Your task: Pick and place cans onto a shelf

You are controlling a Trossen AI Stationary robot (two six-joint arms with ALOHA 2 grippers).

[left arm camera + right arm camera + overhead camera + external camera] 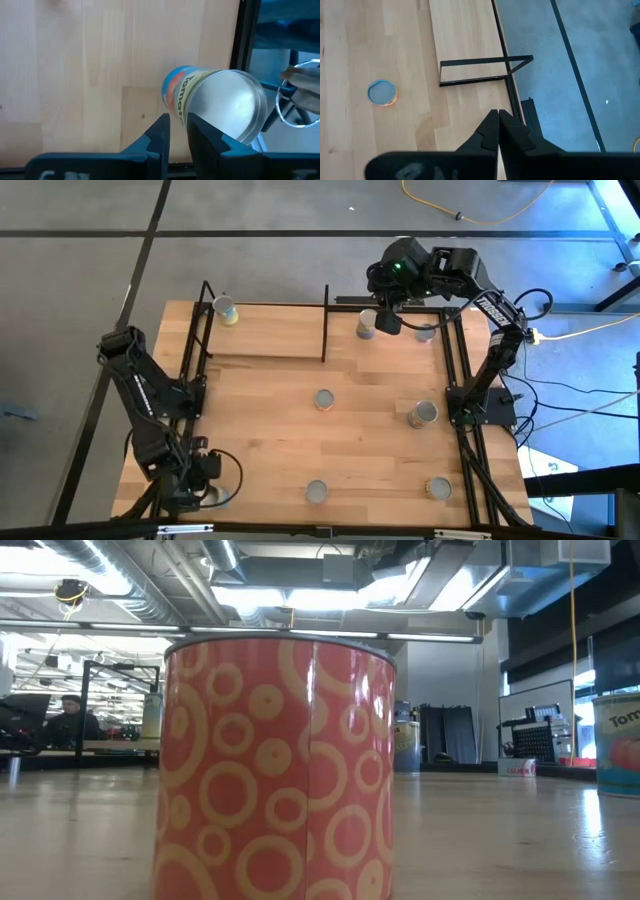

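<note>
a: where were the cans at this point?

b: one can (228, 309) stood on the shelf (270, 330), at its far left corner. a second can (366, 325) stood at the table's far edge, just right of the shelf's black end rod. four more stood on the open table (270, 430): one near the centre (324, 399), one toward the right rail (422, 414), and two along the near edge (316, 492) (438, 488). the low view was mostly filled by an orange-red can (277, 768) with pale rings.

a: state of the left gripper?

b: the left gripper (177, 131) sat at the near left corner of the table. its fingers showed only a narrow gap and gripped nothing. a blue and tan can (215, 104) stood just beside the fingertips.

a: and the right gripper?

b: the right gripper (498, 120) was raised over the far edge, near the second can. its fingers were pressed together, empty.
</note>
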